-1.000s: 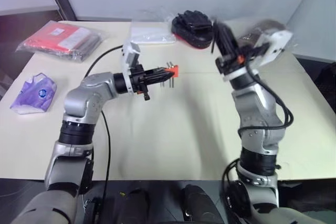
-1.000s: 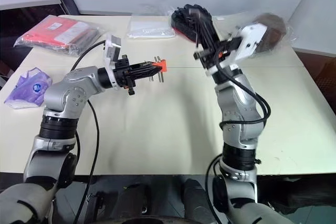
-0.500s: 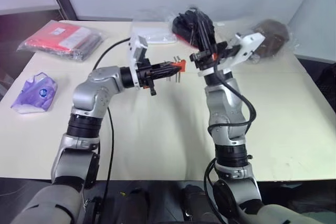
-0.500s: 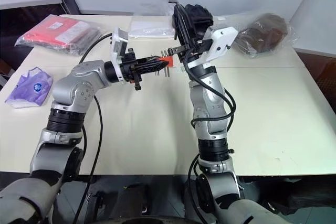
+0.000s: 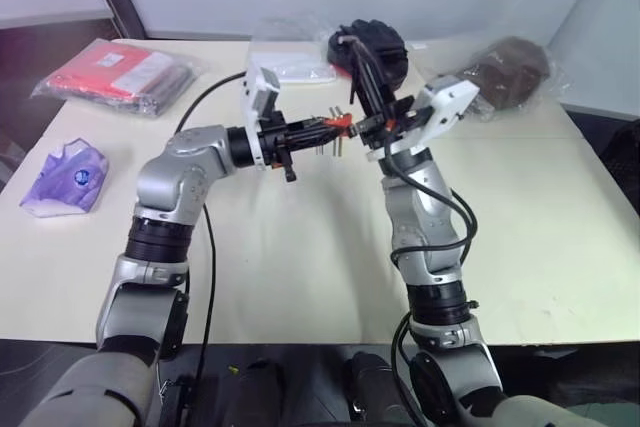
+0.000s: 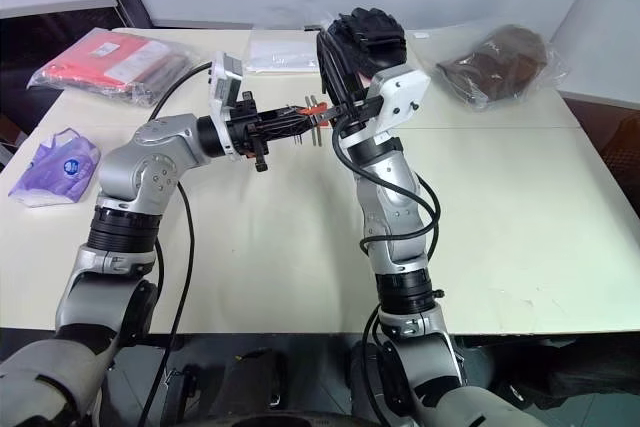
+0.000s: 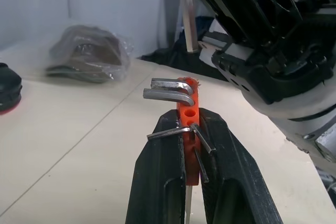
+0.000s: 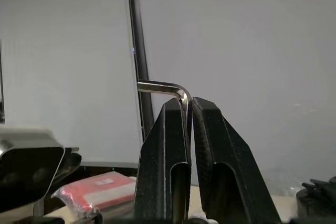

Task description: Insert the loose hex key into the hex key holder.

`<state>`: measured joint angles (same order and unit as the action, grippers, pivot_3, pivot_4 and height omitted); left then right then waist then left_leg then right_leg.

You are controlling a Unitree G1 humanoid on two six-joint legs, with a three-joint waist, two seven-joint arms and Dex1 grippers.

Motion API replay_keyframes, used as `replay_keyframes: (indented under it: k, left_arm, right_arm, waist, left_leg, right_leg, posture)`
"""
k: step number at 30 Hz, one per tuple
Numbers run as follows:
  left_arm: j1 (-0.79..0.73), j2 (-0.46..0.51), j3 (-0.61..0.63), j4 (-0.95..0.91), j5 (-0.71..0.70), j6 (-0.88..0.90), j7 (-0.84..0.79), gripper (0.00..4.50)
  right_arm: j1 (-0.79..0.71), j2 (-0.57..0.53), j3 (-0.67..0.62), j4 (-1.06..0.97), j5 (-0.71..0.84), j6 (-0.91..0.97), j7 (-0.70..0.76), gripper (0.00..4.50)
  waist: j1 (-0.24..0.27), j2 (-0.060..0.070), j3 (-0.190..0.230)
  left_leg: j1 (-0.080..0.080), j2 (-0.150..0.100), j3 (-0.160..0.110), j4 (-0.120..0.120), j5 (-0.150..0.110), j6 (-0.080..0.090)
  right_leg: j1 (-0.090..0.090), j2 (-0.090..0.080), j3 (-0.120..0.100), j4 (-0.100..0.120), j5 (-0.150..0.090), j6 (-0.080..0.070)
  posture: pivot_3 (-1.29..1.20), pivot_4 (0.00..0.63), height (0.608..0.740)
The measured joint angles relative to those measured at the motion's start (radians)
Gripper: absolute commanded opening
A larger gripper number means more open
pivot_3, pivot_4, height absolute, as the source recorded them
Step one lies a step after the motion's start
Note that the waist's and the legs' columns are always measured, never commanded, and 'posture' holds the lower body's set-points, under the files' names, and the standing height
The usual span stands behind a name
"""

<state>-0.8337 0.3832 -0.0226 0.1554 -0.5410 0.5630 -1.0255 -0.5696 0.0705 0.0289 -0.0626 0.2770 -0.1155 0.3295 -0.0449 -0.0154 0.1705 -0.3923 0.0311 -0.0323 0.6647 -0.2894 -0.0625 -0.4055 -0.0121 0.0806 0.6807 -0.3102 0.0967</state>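
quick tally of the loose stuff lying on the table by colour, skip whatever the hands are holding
red: 1, a red packet in clear wrap
purple: 1, a purple pouch
white: 1, a white flat bag
black: 1, a black bundle
brown: 1, a brown item in a clear bag
total: 5

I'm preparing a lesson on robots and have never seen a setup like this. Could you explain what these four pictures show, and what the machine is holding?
A two-armed humanoid robot works over a cream table. Two pictures come from cameras in its head, two from cameras on its wrists. The left end effector is shut on the hex key holder, an orange block of short keys. The right end effector is shut on the loose hex key, held close to the holder. Lying on the table: a red packet, a purple pouch, a black object and a bagged brown item.
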Motion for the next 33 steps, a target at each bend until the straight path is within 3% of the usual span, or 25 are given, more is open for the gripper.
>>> replay_keyframes:
  k: [33]
  left_arm:
    - [0.001,0.006,0.001,-0.018,-0.014,0.039,0.007,0.0]
  right_arm:
    - [0.022,-0.01,0.018,0.009,-0.018,-0.001,0.0,0.03]
  waist:
    - [0.0,0.0,0.0]
  left_leg:
    - [0.0,0.0,0.0,0.0,0.0,0.0]
  right_leg:
    - [0.0,0.0,0.0,0.0,0.0,0.0]
  posture:
    - [0.0,0.15,0.74]
